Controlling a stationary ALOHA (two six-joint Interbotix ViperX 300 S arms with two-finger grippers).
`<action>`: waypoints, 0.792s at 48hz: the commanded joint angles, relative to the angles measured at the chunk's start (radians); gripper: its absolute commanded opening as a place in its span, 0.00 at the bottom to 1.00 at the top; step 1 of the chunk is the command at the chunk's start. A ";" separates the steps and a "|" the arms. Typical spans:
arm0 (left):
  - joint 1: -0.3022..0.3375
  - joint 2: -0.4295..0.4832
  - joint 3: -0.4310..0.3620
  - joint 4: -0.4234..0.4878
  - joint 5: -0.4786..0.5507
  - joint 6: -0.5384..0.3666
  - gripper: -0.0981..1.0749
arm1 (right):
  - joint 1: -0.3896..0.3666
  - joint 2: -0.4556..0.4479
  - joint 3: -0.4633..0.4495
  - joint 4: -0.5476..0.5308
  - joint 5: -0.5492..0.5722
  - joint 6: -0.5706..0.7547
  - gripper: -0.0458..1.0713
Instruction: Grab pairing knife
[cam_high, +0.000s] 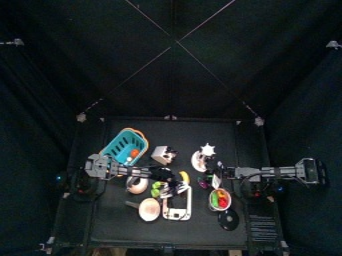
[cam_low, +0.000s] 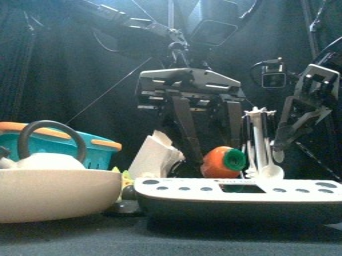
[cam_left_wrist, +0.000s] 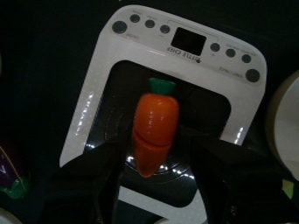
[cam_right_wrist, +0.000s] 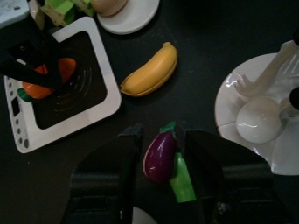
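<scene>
Left gripper (cam_left_wrist: 149, 171): jaws are spread either side of the carrot (cam_left_wrist: 152, 122), which lies on the toy cooktop; contact cannot be told.
Right gripper (cam_right_wrist: 163, 140): held open over the eggplant (cam_right_wrist: 160, 153); nothing is gripped.
Banana (cam_right_wrist: 149, 70): seen beside the toy cooktop.
Paring knife: cannot be made out.

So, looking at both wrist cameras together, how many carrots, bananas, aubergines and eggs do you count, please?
Carrot: 1
Banana: 1
Aubergine: 1
Egg: 1
Total: 4
</scene>
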 joint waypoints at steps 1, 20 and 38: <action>0.003 -0.052 -0.023 -0.021 -0.002 -0.003 0.81 | 0.000 -0.005 -0.009 0.002 -0.009 0.000 0.71; 0.011 -0.172 0.060 -0.094 -0.034 -0.061 0.80 | -0.005 -0.005 -0.025 0.002 -0.009 0.000 0.71; 0.048 -0.345 0.275 -0.262 -0.318 -0.138 0.79 | -0.003 -0.005 -0.071 -0.014 -0.009 0.000 0.71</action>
